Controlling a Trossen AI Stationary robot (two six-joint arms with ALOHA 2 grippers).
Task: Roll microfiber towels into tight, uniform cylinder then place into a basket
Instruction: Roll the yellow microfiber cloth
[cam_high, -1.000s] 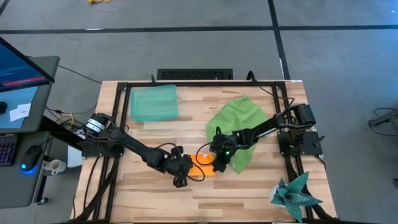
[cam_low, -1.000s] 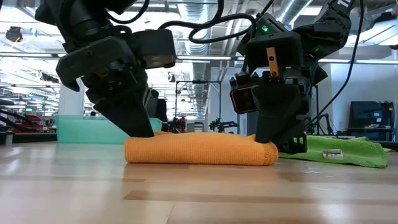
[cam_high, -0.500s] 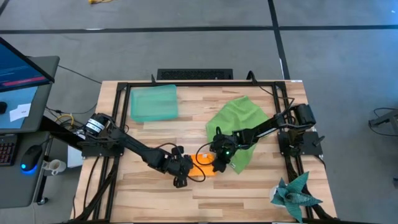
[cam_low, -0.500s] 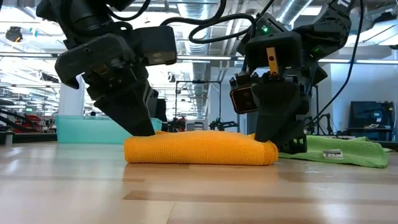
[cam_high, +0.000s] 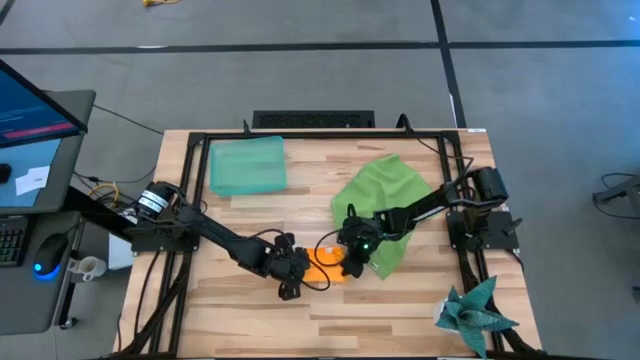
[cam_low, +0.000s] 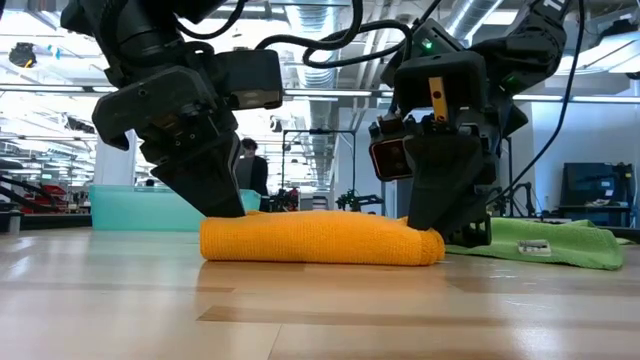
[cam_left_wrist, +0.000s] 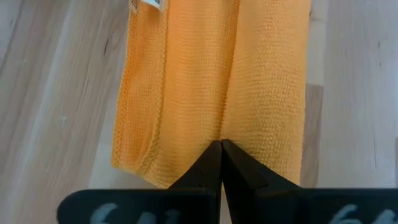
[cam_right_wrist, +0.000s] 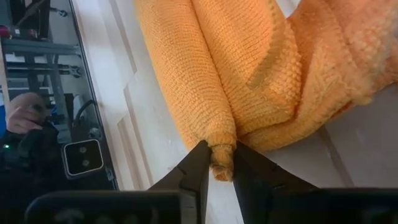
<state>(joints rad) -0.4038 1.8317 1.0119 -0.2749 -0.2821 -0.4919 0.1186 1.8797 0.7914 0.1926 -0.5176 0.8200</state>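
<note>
The orange towel (cam_high: 325, 264) lies at the table's middle near side as a partly rolled, flattened bundle (cam_low: 320, 240), resting along its length on the wood. My left gripper (cam_high: 300, 274) is at its left end with fingers shut (cam_left_wrist: 221, 146). My right gripper (cam_high: 350, 264) is at its right end, part open around the tip of the roll (cam_right_wrist: 220, 160). The lime green towel (cam_high: 385, 195) lies spread and rumpled behind and right of the right gripper. The teal basket (cam_high: 247, 165) stands at the far left, holding nothing. My left gripper has its shut fingertips (cam_left_wrist: 211, 158) on the crease between the rolled part and the flat layer (cam_left_wrist: 222, 127), at the towel's left end, slanting down from the left. No cloth shows between them. The towel lies on the table. My right gripper has the end of the towel's thin roll (cam_right_wrist: 219, 142) between its two fingers, only a small tip of it. The fingers come down at the towel's right end (cam_low: 430, 232) and point along the roll. The towel rests on the table, slack.
A spiky teal star-shaped object (cam_high: 475, 310) sits at the near right corner. Black frame rails (cam_high: 185, 200) run along the table's left, right and far sides. Bare wood lies in front of the towel (cam_high: 330, 315). A person (cam_low: 245, 165) stands far behind the table.
</note>
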